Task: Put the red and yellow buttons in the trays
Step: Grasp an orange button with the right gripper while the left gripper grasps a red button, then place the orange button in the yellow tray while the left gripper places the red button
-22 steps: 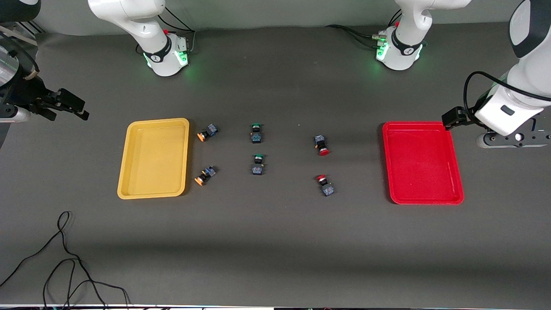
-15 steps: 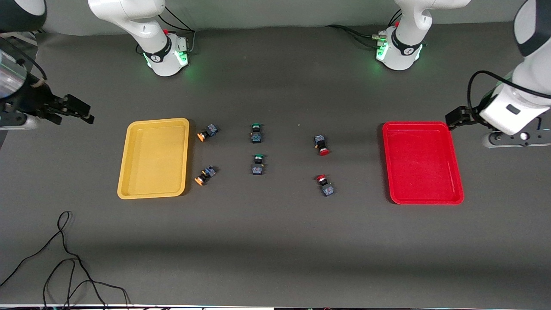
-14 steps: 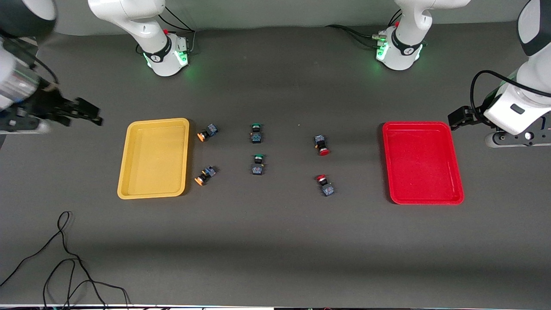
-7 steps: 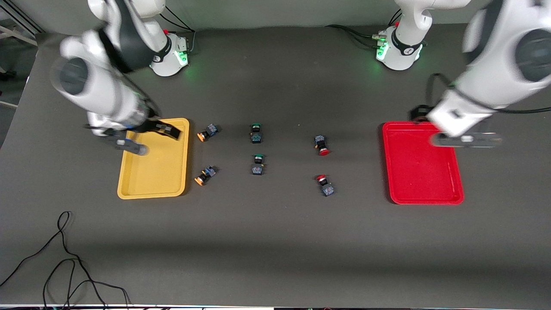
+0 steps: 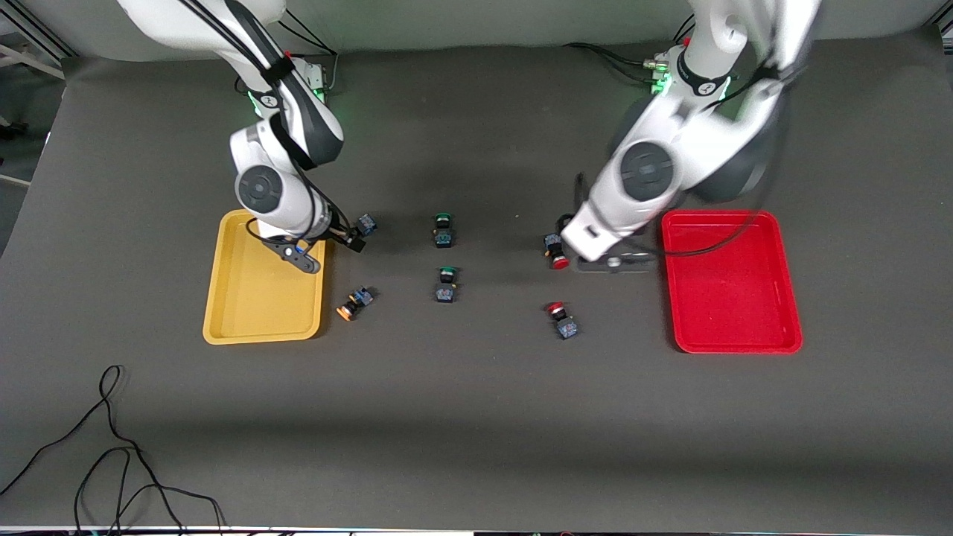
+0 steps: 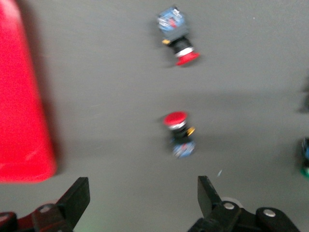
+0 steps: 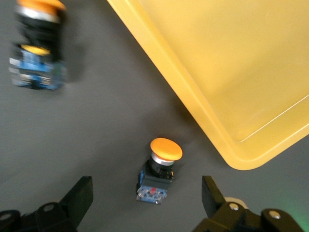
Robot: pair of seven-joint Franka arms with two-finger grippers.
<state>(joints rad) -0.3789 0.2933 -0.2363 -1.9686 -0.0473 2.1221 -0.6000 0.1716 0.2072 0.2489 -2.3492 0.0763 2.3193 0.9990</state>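
My right gripper [image 5: 348, 237] is open and low over the yellow button [image 5: 364, 224] that lies by the yellow tray's [image 5: 223, 298] farther corner. In the right wrist view this button [image 7: 161, 164] lies between the open fingers of that gripper [image 7: 145, 195]. The second yellow button [image 5: 353, 304] lies nearer to the front camera. My left gripper [image 5: 573, 237] is open and empty beside the farther red button [image 5: 555, 251]. In the left wrist view that button [image 6: 178, 137] lies just ahead of the gripper [image 6: 142, 198]. The second red button [image 5: 563, 320] lies nearer. The red tray [image 5: 733, 279] holds nothing.
Two green-capped switches [image 5: 443, 229] [image 5: 445, 284] lie in the middle of the table between the yellow and red pairs. A loose black cable [image 5: 112, 447] lies near the front edge at the right arm's end.
Both arms have swung in from the table's ends. The right gripper crossed the yellow tray to the farther yellow button; the left crossed the red tray to the farther red button.
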